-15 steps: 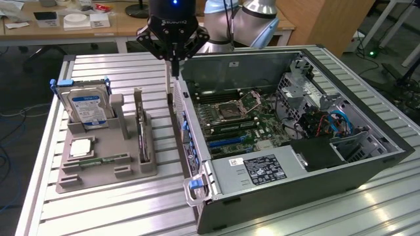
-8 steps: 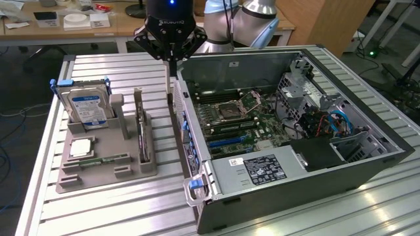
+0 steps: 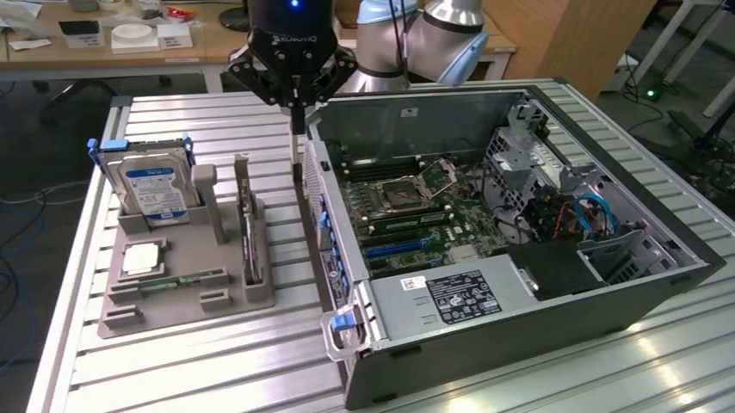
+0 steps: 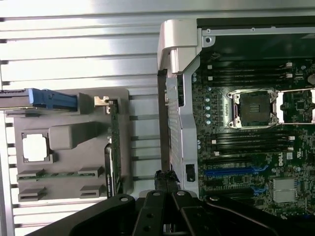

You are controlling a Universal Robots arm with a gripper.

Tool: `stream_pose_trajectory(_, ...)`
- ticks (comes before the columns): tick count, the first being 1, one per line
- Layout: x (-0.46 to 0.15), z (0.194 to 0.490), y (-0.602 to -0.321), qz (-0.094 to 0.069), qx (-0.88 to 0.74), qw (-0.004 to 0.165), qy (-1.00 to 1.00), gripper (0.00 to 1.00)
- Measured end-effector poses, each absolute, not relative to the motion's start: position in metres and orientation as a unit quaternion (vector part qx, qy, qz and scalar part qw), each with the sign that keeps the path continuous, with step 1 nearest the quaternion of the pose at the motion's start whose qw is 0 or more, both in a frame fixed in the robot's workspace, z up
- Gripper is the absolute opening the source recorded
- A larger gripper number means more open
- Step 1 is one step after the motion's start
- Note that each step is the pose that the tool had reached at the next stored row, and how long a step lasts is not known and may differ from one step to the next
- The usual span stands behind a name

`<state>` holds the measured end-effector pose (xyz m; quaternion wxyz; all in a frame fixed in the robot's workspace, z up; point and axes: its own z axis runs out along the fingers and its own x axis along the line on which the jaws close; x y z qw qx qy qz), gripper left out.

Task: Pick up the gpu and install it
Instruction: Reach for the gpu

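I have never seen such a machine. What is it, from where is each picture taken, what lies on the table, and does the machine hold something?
The machine is a robot arm ending in a gripper, a hand with two fingers. One picture comes from a camera off the arm that looks at the whole scene. The other comes from a camera on the arm's wrist, looking down past the gripper.

On the metal table is an open computer case with its board exposed. Beside it, on the exterior view's left, a grey tray carries a hard drive, a processor chip, a memory stick and the gpu, a thin card standing on edge.

The gripper is shut and seems to hold nothing. It hangs above the gap between tray and case, close to the case's wall. The gpu is in the tray, not yet picked up.
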<state>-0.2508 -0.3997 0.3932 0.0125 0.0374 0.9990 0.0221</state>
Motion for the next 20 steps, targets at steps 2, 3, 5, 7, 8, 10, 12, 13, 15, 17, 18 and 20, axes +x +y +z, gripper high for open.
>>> stream_pose_trajectory(2,-0.252,0.393,-0.400,0.022,0.037,0.013,0.999,0.11)
stream_pose_trajectory(3,-0.253,0.393,-0.400,0.022,0.037,0.013,0.999,0.11)
stream_pose_trajectory(5,-0.254,0.393,-0.400,0.022,0.037,0.012,0.999,0.11)
stream_pose_trajectory(7,-0.256,0.393,-0.400,0.022,0.037,0.012,0.999,0.11)
stream_pose_trajectory(8,-0.256,0.393,-0.400,0.022,0.037,0.012,0.999,0.11)
stream_pose_trajectory(10,-0.258,0.393,-0.400,0.022,0.037,0.012,0.999,0.11)
stream_pose_trajectory(12,-0.259,0.393,-0.400,0.022,0.037,0.013,0.999,0.11)
stream_pose_trajectory(13,-0.260,0.393,-0.400,0.022,0.037,0.012,0.999,0.11)
stream_pose_trajectory(15,-0.261,0.393,-0.400,0.022,0.037,0.012,0.999,0.11)
stream_pose_trajectory(17,-0.263,0.393,-0.400,0.022,0.037,0.012,0.999,0.11)
stream_pose_trajectory(18,-0.264,0.393,-0.400,0.022,0.037,0.012,0.999,0.11)
stream_pose_trajectory(20,-0.265,0.393,-0.400,0.022,0.037,0.012,0.999,0.11)
